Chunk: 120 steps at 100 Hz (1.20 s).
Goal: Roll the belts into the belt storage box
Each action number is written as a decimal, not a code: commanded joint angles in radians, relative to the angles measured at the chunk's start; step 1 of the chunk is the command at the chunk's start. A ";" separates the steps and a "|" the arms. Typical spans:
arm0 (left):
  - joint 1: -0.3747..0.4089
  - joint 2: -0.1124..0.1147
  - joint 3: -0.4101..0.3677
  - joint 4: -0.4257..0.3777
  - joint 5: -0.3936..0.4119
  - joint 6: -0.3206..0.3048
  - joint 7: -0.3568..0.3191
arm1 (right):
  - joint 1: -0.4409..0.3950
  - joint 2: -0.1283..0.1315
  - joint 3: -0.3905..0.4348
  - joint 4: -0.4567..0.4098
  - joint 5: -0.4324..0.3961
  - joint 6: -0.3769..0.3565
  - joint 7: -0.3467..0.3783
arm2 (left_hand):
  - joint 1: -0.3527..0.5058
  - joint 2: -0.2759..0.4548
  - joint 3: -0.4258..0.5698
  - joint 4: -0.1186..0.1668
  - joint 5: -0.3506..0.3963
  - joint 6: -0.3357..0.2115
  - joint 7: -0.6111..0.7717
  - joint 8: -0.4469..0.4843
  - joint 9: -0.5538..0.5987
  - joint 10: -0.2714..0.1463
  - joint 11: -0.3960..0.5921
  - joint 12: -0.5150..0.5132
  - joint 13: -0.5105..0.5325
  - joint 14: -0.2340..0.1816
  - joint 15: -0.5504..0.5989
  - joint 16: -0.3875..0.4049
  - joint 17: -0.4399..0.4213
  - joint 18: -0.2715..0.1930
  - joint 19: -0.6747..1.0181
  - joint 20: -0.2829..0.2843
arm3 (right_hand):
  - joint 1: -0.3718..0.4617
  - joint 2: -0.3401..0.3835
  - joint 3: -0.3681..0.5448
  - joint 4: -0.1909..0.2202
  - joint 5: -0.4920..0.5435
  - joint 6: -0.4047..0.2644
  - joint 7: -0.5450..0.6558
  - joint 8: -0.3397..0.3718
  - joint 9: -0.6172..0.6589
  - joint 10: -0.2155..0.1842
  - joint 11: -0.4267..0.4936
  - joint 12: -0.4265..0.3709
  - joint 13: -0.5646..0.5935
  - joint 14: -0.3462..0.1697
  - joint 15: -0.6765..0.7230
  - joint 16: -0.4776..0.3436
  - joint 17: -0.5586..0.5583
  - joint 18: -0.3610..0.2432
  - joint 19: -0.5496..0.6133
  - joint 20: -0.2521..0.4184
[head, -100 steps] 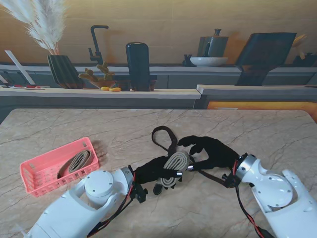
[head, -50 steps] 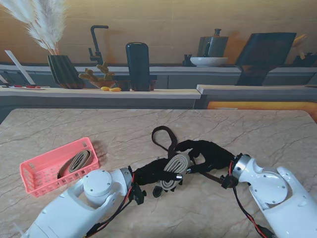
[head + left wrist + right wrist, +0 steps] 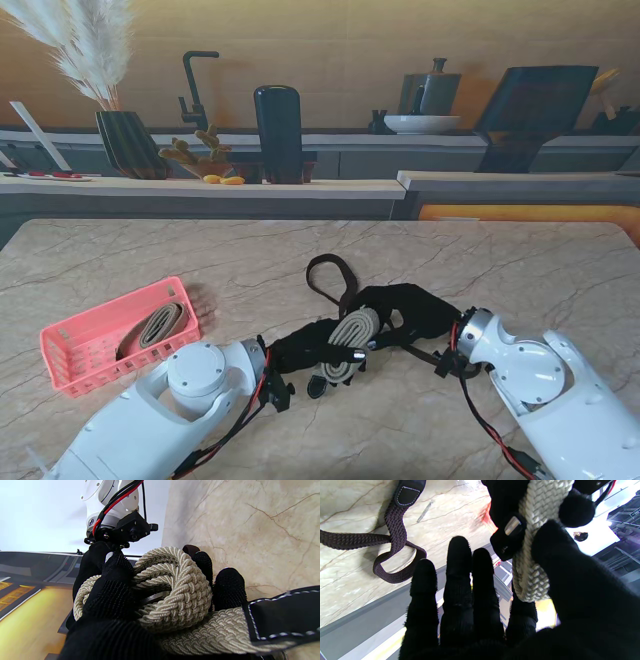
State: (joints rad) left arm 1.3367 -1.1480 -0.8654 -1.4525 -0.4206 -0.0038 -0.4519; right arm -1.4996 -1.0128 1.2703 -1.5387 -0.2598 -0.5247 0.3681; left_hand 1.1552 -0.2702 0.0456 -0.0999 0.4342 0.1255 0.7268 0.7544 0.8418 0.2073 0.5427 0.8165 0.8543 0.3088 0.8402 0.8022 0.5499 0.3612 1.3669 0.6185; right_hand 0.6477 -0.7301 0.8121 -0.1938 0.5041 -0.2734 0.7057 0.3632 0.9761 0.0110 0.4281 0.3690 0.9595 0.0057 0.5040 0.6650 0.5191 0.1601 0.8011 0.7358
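Beige braided belt [image 3: 350, 338] is sitting nearly coiled between both hands, left hand [image 3: 305, 345] gripping it, right hand [image 3: 415, 312] pressing thumb against it, while one rolled belt [image 3: 155, 327] is lying in the pink storage basket [image 3: 75, 365] and a brown belt [image 3: 335, 280] beyond the fingers is waiting.

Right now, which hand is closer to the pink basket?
Left. The left hand, gripping the beige belt, is at the table's middle, right of the pink basket; the right hand is farther right, beyond that belt.
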 commanded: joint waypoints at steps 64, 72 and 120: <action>0.023 -0.027 -0.018 -0.019 -0.032 0.024 0.041 | 0.018 -0.018 -0.077 0.023 0.051 0.021 0.018 | 0.101 0.059 0.066 0.067 0.073 -0.105 -0.047 -0.094 0.058 -0.044 -0.025 0.053 0.015 -0.039 -0.006 0.004 -0.018 -0.003 -0.051 -0.005 | 0.084 0.054 0.041 -0.033 0.395 -0.102 0.346 -0.084 0.269 -0.038 0.058 0.056 0.119 -0.013 0.116 0.044 0.037 0.024 0.078 0.012; 0.038 -0.032 -0.025 -0.033 -0.013 0.021 0.090 | 0.003 -0.028 -0.065 0.016 0.024 0.039 -0.027 | -0.017 0.000 0.090 0.064 0.058 -0.084 -0.148 -0.143 0.016 -0.033 -0.069 0.003 -0.033 -0.031 -0.064 -0.023 -0.064 0.000 -0.115 -0.014 | 0.081 0.031 0.070 -0.038 0.415 -0.074 0.349 -0.099 0.288 -0.025 0.067 0.045 0.135 -0.004 0.129 0.046 0.049 0.028 0.092 0.005; 0.084 -0.060 -0.045 -0.068 0.074 -0.006 0.288 | -0.057 -0.068 -0.022 -0.025 0.040 0.159 -0.151 | -0.409 -0.120 0.113 0.052 0.017 -0.029 -0.296 -0.262 -0.087 -0.014 -0.095 -0.247 -0.121 -0.013 -0.149 -0.063 -0.164 0.025 -0.215 -0.038 | 0.081 0.002 0.116 -0.045 0.439 -0.040 0.356 -0.116 0.298 -0.008 0.084 0.029 0.134 0.015 0.157 0.054 0.059 0.029 0.124 -0.008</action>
State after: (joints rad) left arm 1.4173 -1.1994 -0.9029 -1.5149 -0.3399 0.0040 -0.1713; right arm -1.5413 -1.0714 1.2552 -1.5516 -0.2065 -0.3741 0.2215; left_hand 0.7949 -0.3493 0.1660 -0.0714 0.5317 0.1290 0.5846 0.5281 0.7787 0.2030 0.4724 0.5827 0.7465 0.3106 0.6969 0.7446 0.3966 0.3684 1.1596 0.5898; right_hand 0.6752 -0.8537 0.8355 -0.2530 0.7123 -0.2115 0.6580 0.1831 1.1343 0.1269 0.3824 0.3667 1.0668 0.0625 0.6339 0.7039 0.5700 0.1866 0.8840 0.7366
